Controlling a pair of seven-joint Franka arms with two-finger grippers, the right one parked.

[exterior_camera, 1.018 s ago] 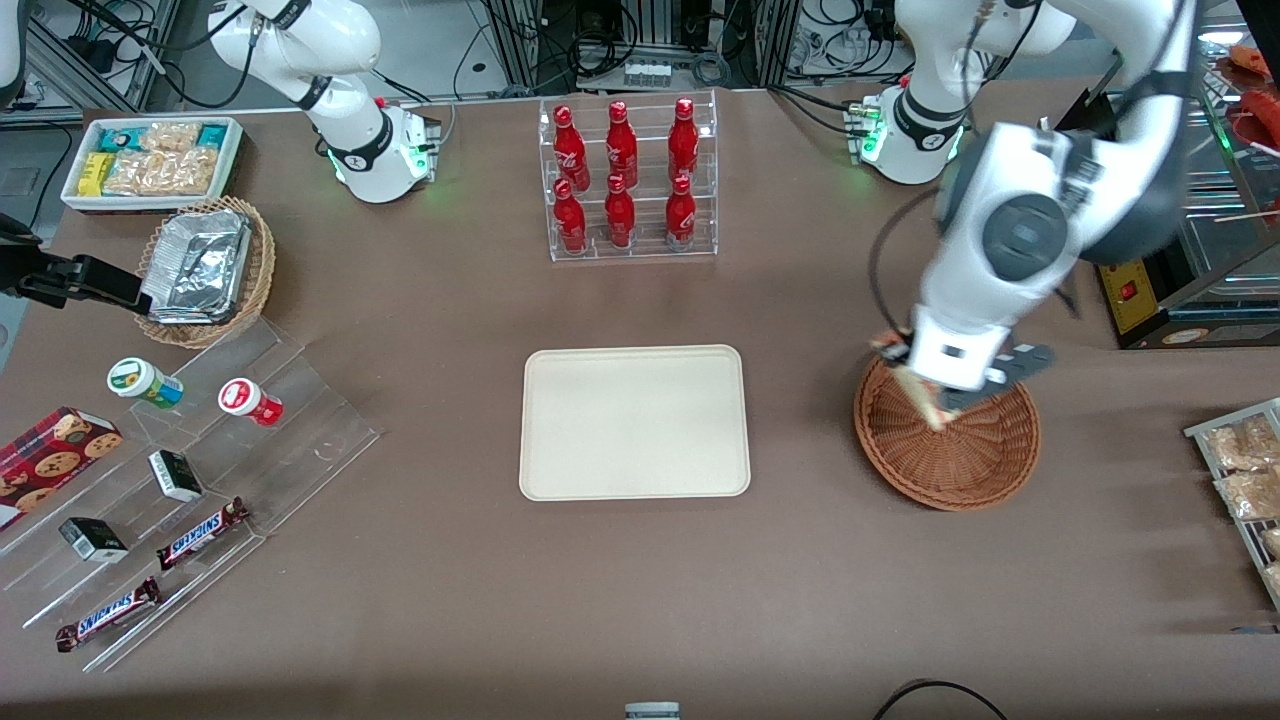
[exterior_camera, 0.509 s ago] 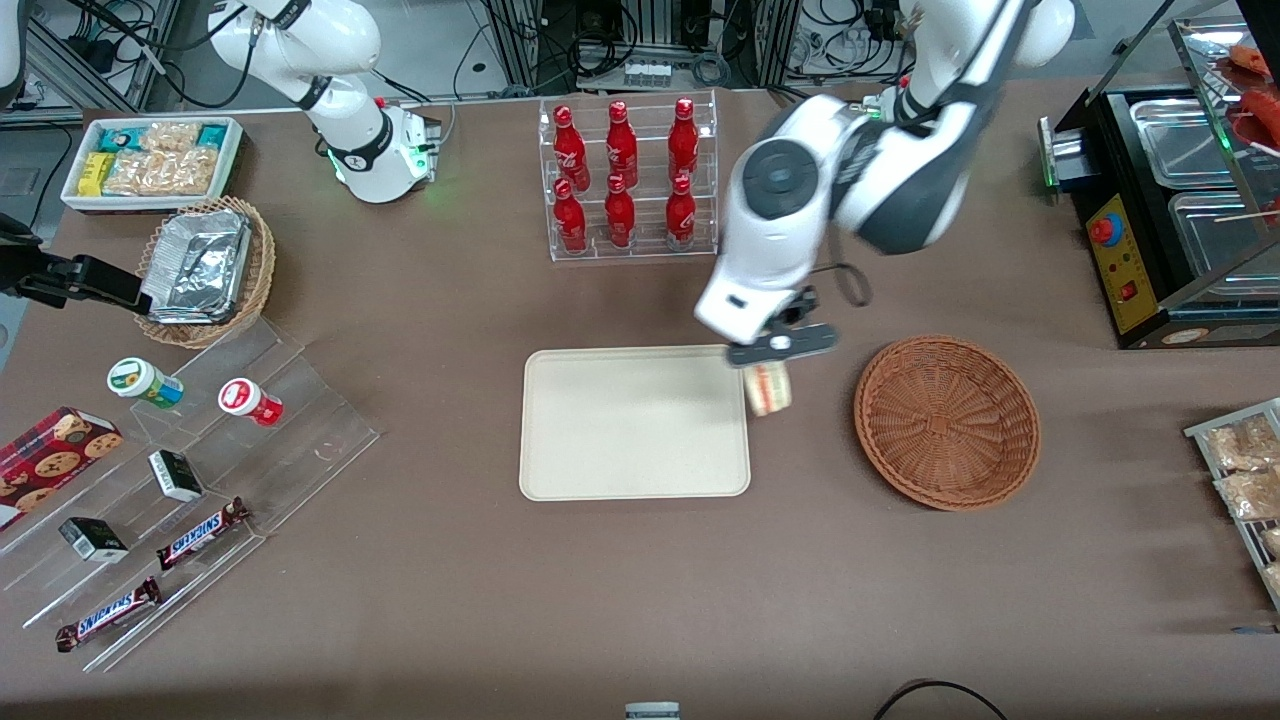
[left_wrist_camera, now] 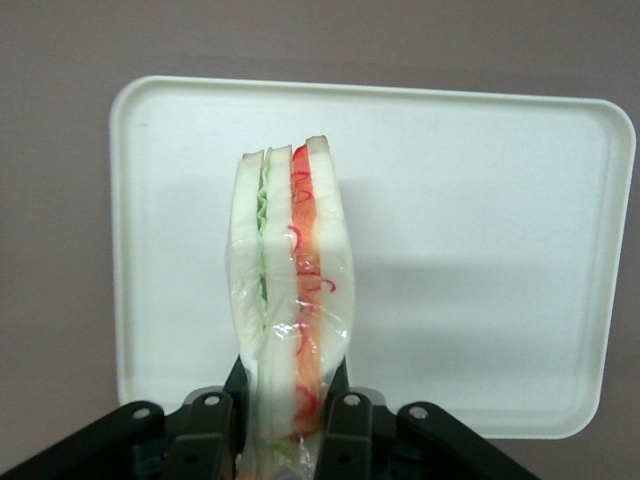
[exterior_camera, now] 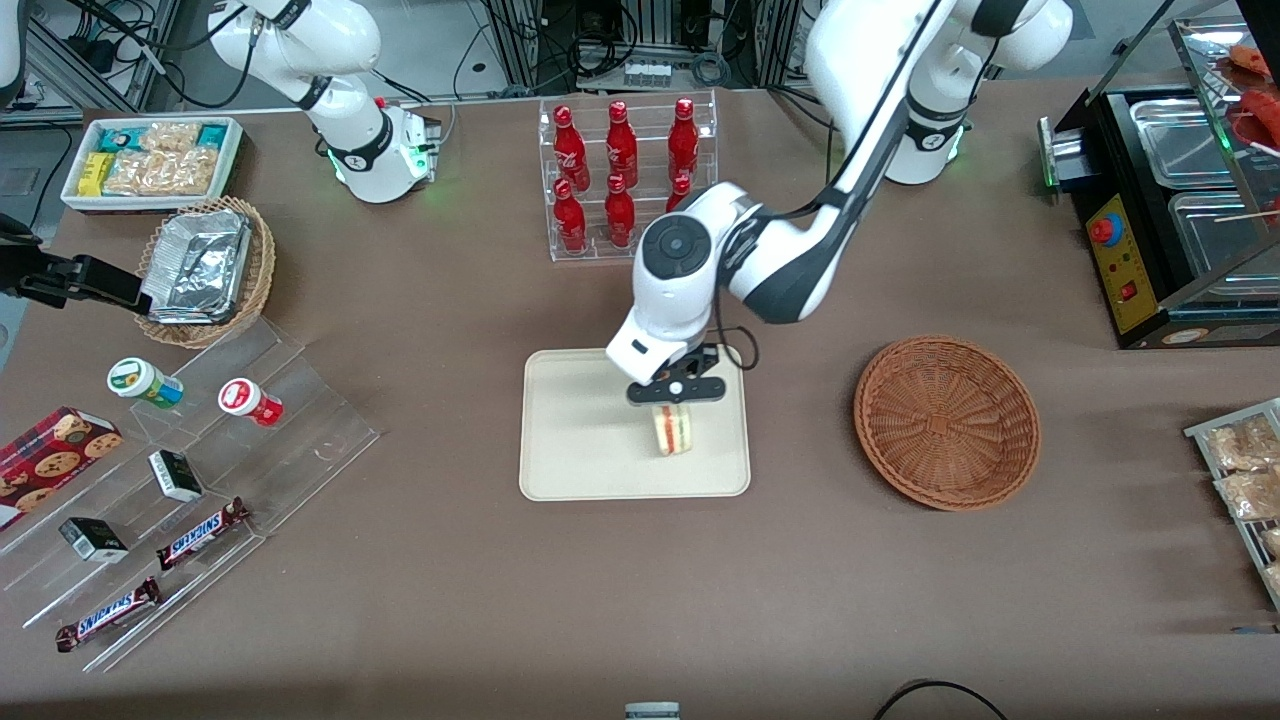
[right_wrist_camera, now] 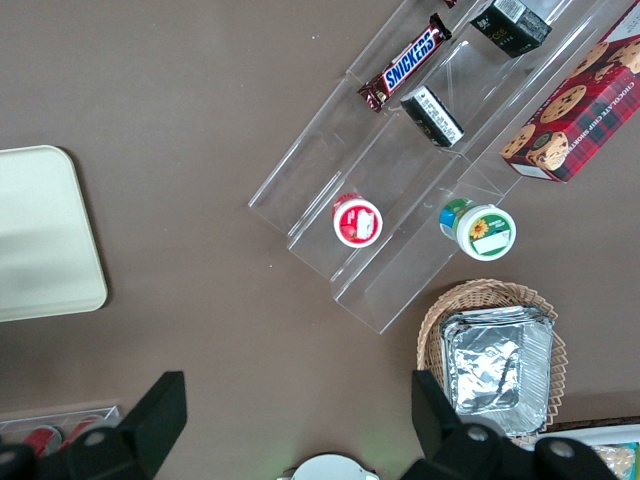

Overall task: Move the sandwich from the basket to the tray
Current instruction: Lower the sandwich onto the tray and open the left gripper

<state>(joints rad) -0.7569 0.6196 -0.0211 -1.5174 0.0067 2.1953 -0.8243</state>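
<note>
My left gripper (exterior_camera: 672,398) is shut on the sandwich (exterior_camera: 672,430), a plastic-wrapped wedge of pale bread with red and green filling. It hangs over the cream tray (exterior_camera: 580,440), above the part of the tray nearest the brown wicker basket (exterior_camera: 946,420). The wrist view shows the sandwich (left_wrist_camera: 291,300) pinched between the two black fingers (left_wrist_camera: 350,425), with the tray (left_wrist_camera: 480,230) beneath it. The basket is bare inside and stands beside the tray, toward the working arm's end of the table.
A clear rack of red bottles (exterior_camera: 625,180) stands farther from the front camera than the tray. Toward the parked arm's end lie a foil-filled wicker basket (exterior_camera: 205,270), a white snack box (exterior_camera: 150,160) and an acrylic step display (exterior_camera: 190,480) with snacks. A metal warmer (exterior_camera: 1170,200) flanks the basket.
The gripper has carried the sandwich out of the brown basket, sideways past the tray's rim and over the tray, and now holds it lower above the tray.
</note>
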